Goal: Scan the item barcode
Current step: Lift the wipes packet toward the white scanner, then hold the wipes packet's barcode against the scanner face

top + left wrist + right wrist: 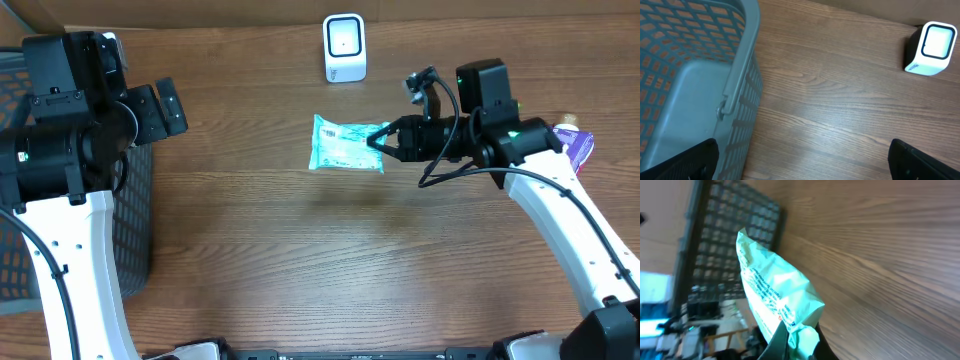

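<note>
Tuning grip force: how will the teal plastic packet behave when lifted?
The teal plastic packet probably flops: its film creases where the right gripper pinches one edge. Likely light, as that pinch alone holds it. Glossy film may slip.

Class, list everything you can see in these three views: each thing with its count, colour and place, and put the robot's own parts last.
scanner: one, white with a black side, far edge of the table, centre
packet: one, teal and white, mid-table on the near side of the scanner, gripped at its right end
basket: one, grey mesh, left edge of the table
purple item: one, purple, far right, partly hidden behind the right arm
table: one, brown wood, under everything
left end effector: one, black, open, by the basket
right end effector: one, black, shut on the packet
</note>
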### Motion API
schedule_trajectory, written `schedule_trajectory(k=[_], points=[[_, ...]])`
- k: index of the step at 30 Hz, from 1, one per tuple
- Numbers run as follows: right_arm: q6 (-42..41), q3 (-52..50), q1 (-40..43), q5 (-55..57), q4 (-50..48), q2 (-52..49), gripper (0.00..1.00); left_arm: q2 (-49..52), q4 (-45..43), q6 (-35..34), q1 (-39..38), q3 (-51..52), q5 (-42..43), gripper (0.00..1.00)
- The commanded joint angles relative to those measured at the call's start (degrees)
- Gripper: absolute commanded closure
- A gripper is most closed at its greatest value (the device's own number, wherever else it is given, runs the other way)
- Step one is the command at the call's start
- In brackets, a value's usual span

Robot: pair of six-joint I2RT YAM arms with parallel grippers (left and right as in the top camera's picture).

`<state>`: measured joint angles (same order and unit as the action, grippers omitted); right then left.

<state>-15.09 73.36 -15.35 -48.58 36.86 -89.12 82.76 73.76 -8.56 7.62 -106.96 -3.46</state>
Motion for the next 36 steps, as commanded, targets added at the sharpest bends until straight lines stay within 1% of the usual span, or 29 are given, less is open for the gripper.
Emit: schedule_trajectory(k=[1, 4, 6, 7, 8, 11, 13, 15, 17, 20, 25, 27, 28, 31, 36], points=[[-0.4, 3.0, 0.1, 15.5, 3.8, 2.4, 0.96, 0.1, -0.1, 1.1, 0.2, -0.1, 0.3, 0.00], [-4.9, 6.1, -1.4, 32.4, 5.4, 2.3, 0.96, 0.1, -0.1, 1.1, 0.2, -0.1, 0.3, 0.00], [-4.9, 9.9, -3.0, 43.9, 6.2, 2.0, 0.96, 0.1, -0.1, 1.1, 0.2, -0.1, 0.3, 0.00], [-4.7, 13.0, -4.3, 51.6, 6.6, 1.3, 0.96, 0.1, -0.1, 1.1, 0.2, -0.1, 0.3, 0.01], [-3.8, 15.2, -5.3, 56.4, 6.6, 0.6, 0.96, 0.1, -0.1, 1.1, 0.2, -0.1, 0.3, 0.00], [1.5, 21.9, -8.7, 72.6, 5.2, -3.2, 0.96, 0.1, -0.1, 1.1, 0.2, -0.1, 0.3, 0.00], [7.2, 24.1, -10.8, 81.9, 0.4, -6.5, 0.96, 0.1, -0.1, 1.1, 0.2, -0.1, 0.3, 0.01], [13.0, 24.3, -12.2, 88.5, -7.1, -9.9, 0.96, 0.1, -0.1, 1.1, 0.2, -0.1, 0.3, 0.00], [21.2, 24.3, -13.0, 90.5, -15.5, -14.1, 0.96, 0.1, -0.1, 1.1, 0.2, -0.1, 0.3, 0.01], [33.7, 24.2, -13.6, 90.6, -28.2, -20.8, 0.96, 0.1, -0.1, 1.1, 0.2, -0.1, 0.3, 0.00], [54.6, 24.2, -14.3, 90.6, -46.6, -30.1, 0.96, 0.1, -0.1, 1.1, 0.2, -0.1, 0.3, 0.00], [59.8, 24.2, -14.4, 90.4, -52.5, -33.1, 0.96, 0.1, -0.1, 1.1, 0.2, -0.1, 0.3, 0.00], [62.7, 24.2, -14.6, 90.2, -55.1, -34.5, 0.96, 0.1, -0.1, 1.1, 0.2, -0.1, 0.3, 0.00], [70.7, 24.2, -14.6, 87.2, -58.3, -38.0, 0.96, 0.1, -0.1, 1.1, 0.2, -0.1, 0.3, 0.00], [78.8, 24.2, -14.6, 85.5, -62.5, -42.5, 0.96, 0.1, -0.1, 1.1, 0.2, -0.1, 0.3, 0.00]])
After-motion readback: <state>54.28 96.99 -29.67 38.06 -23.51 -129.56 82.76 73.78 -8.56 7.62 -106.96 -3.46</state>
